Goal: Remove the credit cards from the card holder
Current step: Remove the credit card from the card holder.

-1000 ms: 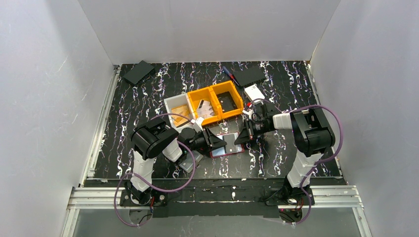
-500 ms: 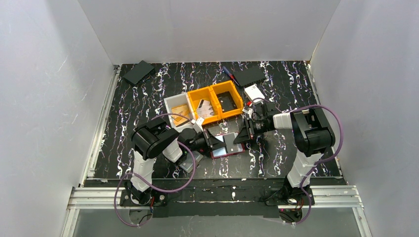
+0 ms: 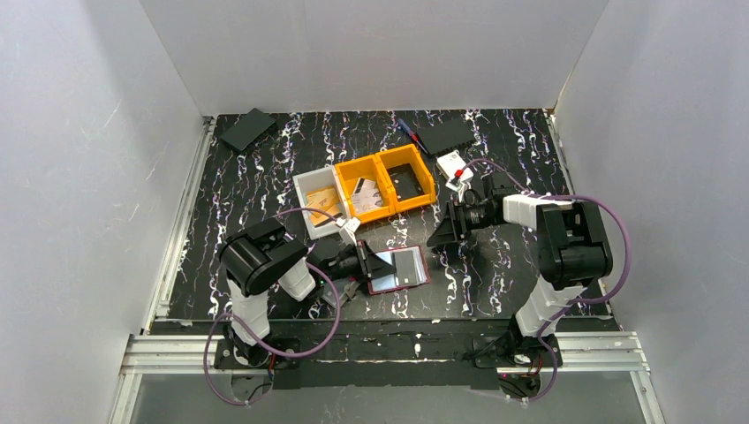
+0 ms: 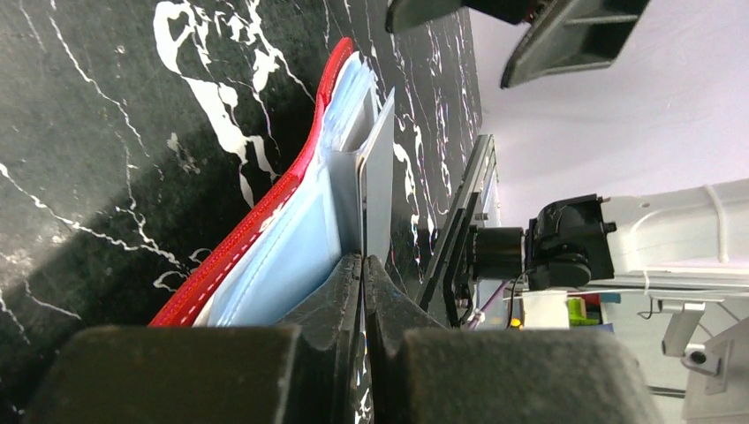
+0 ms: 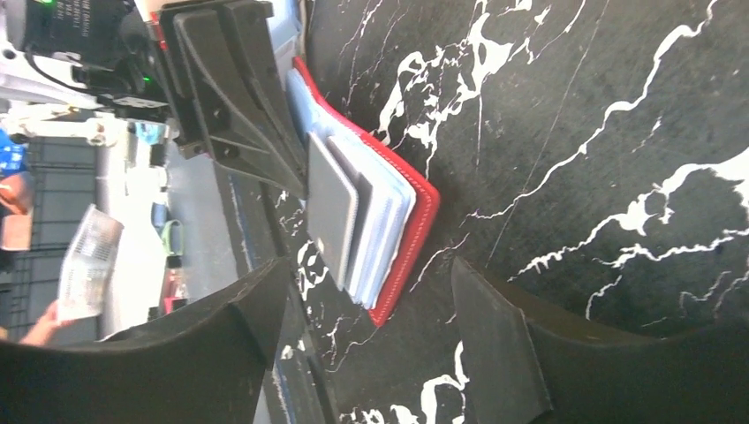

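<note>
Near edge, 6 o'clock of the desk (image 3: 238, 221): card holder (image 3: 408, 268) lies open and flat, red rim down, close to the front rail. Left gripper (image 3: 360, 262) comes in from the holder's 9 o'clock, jaws pinched fully together on the edge of a grey card (image 4: 380, 172). Bare desk at the holder's 3 o'clock. Right gripper (image 3: 439, 237) is at its 2 o'clock, jaws spread wide, holding nothing, apart from the holder. At 12 o'clock sit the white bin (image 3: 311, 187) and orange bins (image 3: 386, 205), near. Farther back: white box (image 3: 453, 164), black pads at 11 o'clock (image 3: 247, 129) and 1 o'clock (image 3: 444, 135).

Both wrists show the card standing on edge out of pale blue sleeves. The right wrist alone shows the sleeves fanned. The top view shows only a shiny face.
</note>
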Controlling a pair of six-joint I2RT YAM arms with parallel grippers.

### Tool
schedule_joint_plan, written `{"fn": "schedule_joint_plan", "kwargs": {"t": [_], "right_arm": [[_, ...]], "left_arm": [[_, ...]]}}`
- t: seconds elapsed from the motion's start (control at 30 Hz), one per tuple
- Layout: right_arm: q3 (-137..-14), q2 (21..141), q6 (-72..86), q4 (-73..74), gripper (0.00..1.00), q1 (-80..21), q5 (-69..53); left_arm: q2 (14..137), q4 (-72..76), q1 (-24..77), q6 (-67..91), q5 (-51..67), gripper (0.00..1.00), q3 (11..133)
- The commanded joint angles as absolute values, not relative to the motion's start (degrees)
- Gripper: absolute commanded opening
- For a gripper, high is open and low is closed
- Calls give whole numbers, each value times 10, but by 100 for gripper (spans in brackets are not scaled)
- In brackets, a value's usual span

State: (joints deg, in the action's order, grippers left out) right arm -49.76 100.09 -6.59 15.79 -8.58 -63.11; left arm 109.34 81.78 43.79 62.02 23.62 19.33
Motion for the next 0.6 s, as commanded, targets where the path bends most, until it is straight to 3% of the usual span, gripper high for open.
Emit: {"fn": "schedule_joint_plan", "kwargs": {"t": [0.0, 0.27, 0.57], "right_arm": [[-536, 985, -201, 252, 79, -85, -601], [-537, 1022, -238, 276, 83, -124, -589], [-535, 1052, -243, 267, 80, -140, -593]], "left_arm": [[1040, 832, 439, 559, 250, 0, 174], [1007, 832, 439, 517, 257, 0, 157], [978, 832, 439, 497, 275, 0, 158]]}}
